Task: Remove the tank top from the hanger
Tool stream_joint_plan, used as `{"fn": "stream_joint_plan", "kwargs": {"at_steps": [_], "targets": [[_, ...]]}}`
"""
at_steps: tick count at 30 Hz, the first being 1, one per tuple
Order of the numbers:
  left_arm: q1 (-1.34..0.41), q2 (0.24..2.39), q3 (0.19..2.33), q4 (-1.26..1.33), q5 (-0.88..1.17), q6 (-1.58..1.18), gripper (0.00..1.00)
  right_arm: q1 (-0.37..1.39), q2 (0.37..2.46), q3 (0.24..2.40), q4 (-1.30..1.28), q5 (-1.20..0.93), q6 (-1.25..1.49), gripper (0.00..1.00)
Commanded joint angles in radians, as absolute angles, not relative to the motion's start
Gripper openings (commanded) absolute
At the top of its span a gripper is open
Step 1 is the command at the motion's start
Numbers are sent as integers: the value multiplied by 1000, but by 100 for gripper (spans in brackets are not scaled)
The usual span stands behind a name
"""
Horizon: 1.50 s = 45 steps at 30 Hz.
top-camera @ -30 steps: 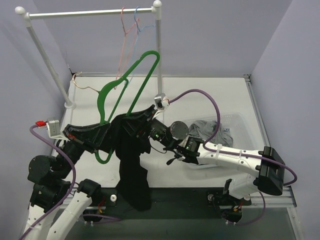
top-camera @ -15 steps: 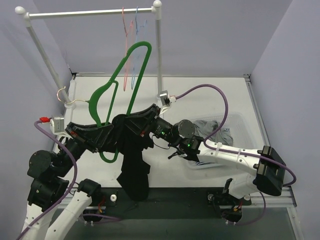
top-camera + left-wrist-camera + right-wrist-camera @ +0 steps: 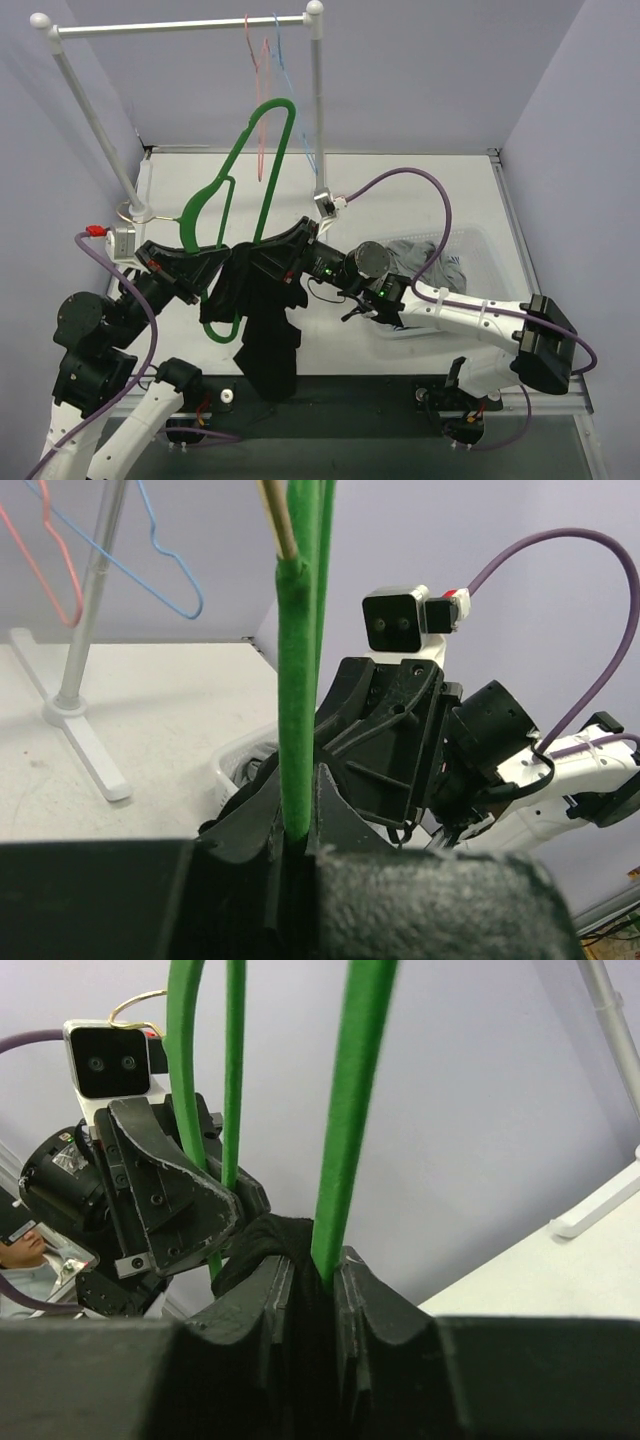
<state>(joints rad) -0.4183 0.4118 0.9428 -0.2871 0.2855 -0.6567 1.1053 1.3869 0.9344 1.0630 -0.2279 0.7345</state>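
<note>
- I see plain lavender walls [image 3: 420, 70] closing in the cell from 9 through 12 round to 3 o'clock in my top camera.
- A white table [image 3: 420, 190] fills the middle, with a dark strip [image 3: 350, 430] along its near edge at 6 o'clock.
- A white clothes rail [image 3: 180, 24] crosses at 11 to 12 o'clock on two white uprights, the left upright [image 3: 95, 120] and the right upright [image 3: 318, 100].
- My left wrist camera shows the rail's foot [image 3: 85, 745] lying flat on the table.
- A clear bin [image 3: 470, 235] sits at 3 o'clock.
- The light is even, and I see only soft shadows.
</note>
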Motion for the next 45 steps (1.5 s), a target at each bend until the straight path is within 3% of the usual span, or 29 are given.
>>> {"fn": "stream_joint_plan", "kwargs": {"at_steps": [1,3,7,8,10,17,24,35,41,45], "targets": [[-419,439,1028,-265,258,-626,0,1100,1310,910,970,-265,703,21],[-419,442,1048,-284,215,-609,0,1100,1296,842,994,-294,713,30],[-419,466,1080,-328,140,-575,0,1117,1267,766,1017,-373,742,32],[-419,474,1086,-331,132,-574,0,1124,1263,740,1017,-383,744,29],[-419,495,1100,-340,132,-565,0,1155,1255,718,1015,-384,741,0],[-419,537,1189,-431,8,-474,0,1183,1154,663,944,-330,694,0],[-419,546,1273,-521,-225,-429,0,1192,1022,817,410,-322,525,0],[-419,531,1284,-666,-382,-387,0,1184,914,1124,-101,-135,404,0],[-419,502,1287,-709,-514,-414,0,1143,936,1288,-274,-89,342,0],[-420,520,1316,-716,-517,-426,0,1137,939,1327,-281,-193,304,0]]}}
